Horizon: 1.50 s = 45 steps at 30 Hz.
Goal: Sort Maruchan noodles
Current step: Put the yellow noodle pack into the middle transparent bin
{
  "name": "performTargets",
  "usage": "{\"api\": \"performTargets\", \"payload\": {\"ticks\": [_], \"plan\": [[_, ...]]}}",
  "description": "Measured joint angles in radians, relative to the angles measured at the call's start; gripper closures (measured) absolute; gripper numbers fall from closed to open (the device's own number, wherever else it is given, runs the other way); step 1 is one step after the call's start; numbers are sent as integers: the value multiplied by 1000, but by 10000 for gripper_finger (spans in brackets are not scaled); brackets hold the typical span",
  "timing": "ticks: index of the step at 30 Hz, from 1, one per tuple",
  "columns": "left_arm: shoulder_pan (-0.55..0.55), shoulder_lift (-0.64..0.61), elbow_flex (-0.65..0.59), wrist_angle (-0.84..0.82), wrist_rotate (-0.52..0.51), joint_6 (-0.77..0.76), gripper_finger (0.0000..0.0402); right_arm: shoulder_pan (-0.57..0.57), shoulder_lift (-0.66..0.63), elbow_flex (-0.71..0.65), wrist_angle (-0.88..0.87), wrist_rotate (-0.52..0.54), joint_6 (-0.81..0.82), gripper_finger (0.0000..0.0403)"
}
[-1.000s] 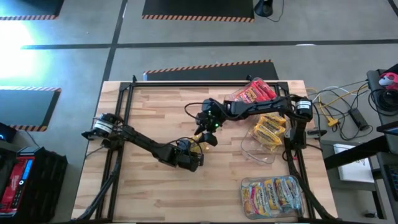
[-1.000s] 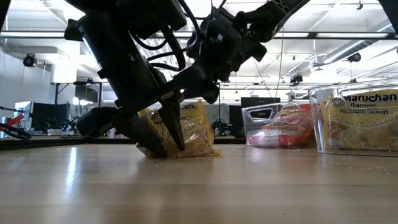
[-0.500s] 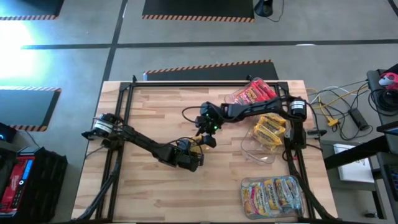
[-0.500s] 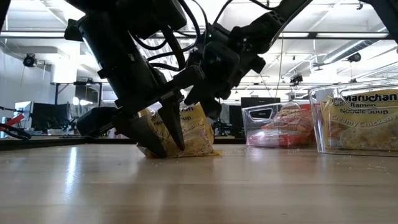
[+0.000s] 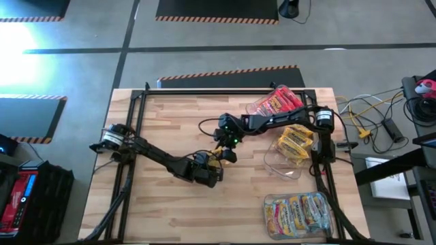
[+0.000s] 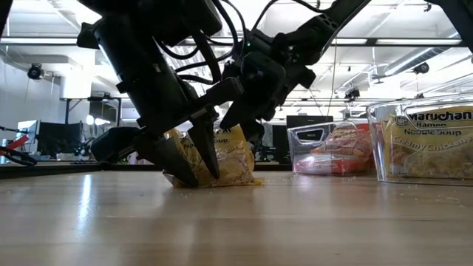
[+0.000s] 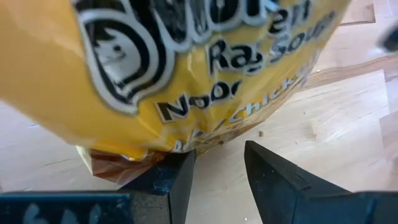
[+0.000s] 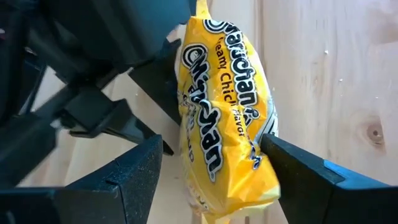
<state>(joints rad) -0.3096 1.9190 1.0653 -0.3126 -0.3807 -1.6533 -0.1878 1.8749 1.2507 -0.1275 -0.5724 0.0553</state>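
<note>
1. The yellow noodle packet (image 8: 227, 106) stands on edge near the middle of the wooden surface (image 5: 170, 116), propped upright, not lying flat.
2. The left gripper (image 6: 194, 157) is beside the packet's lower edge with its jaws part open and empty, tips down at the surface.
3. The right gripper (image 8: 211, 165) has drawn in over the last second, and its jaws have spread a little further. They now straddle the packet's two faces without yet pressing it.
4. The right arm looks set to take the packet once its jaws close.
5. Off to the right arm's side stand three clear tubs: one with red packets (image 5: 276, 101), one with yellow packets (image 5: 294, 141), and one with mixed packets (image 5: 300, 212) at the near corner.
6. The yellow tub seems the likely destination.
</note>
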Motion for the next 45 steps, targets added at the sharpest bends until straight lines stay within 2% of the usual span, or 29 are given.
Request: {"api": "performTargets", "payload": {"ticks": [13,27,45], "plan": [[-1,0,0,1,5,-6,271,-21,-57,50,-23,-3,-19,141],[-2,0,0,4,6,-6,271,-24,-1,49,-79,8,-11,95],[-2,0,0,5,6,-6,271,20,4,50,-54,24,-34,106]]}}
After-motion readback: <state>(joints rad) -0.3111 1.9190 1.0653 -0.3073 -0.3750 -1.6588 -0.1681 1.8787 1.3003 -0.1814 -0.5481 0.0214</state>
